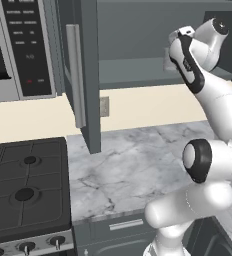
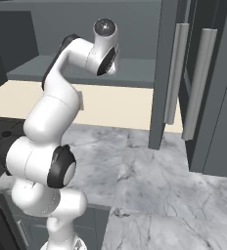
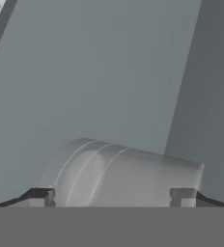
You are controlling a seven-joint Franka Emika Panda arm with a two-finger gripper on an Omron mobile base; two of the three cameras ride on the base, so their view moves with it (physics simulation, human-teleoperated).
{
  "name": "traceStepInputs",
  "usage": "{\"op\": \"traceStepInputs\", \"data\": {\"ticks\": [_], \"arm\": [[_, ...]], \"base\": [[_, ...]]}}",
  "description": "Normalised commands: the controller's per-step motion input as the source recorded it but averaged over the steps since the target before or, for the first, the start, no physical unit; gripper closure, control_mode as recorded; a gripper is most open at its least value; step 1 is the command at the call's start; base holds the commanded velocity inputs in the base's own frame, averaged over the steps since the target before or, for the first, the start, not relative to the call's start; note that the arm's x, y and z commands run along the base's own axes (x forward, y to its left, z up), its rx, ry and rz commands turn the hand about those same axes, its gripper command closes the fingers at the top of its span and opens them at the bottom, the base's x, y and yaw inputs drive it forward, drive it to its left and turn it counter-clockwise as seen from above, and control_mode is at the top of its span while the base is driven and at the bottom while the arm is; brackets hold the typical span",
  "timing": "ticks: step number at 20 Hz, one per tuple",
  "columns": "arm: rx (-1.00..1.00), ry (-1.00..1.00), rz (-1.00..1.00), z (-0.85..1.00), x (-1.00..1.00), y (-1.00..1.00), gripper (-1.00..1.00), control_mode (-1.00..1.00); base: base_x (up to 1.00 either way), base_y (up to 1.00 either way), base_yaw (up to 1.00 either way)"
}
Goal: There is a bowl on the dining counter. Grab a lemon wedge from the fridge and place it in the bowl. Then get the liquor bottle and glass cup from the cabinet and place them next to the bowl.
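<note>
Risk: clear, slightly tapered glass cup (image 3: 123, 173) could tip or skid on shelf inside open dark grey wall cabinet (image 1: 88, 75) if fingers close off-centre.

Two-finger gripper (image 3: 113, 197) spread wide, nothing pinched. Cup sits between fingertips (image 3: 41, 197), close ahead, lying sideways in hand camera.

I see the worktop (image 1: 138, 165) as polished grey-veined marble. The cabinet (image 1: 90, 75) door looks matt dark grey, its handle (image 1: 75, 75) brushed silver metal. The glass cup (image 3: 119, 173) appears clear, smooth glass.
</note>
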Motion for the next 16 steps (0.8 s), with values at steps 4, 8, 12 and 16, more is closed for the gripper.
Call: {"op": "traceStepInputs", "data": {"ticks": [4,8,12,16], "arm": [[0.00,0.03,0.01,-0.15,0.00,0.00,1.00,-1.00],[0.00,-0.01,0.00,-0.15,-0.04,0.00,1.00,-1.00],[0.00,-0.15,0.00,-0.20,-0.29,-0.03,1.00,-1.00],[0.00,-0.25,0.00,-0.20,-0.48,-0.02,1.00,-1.00]], "base": [[0.00,0.00,0.00],[0.00,0.00,0.00],[0.00,0.00,0.00],[0.00,0.00,0.00]]}}
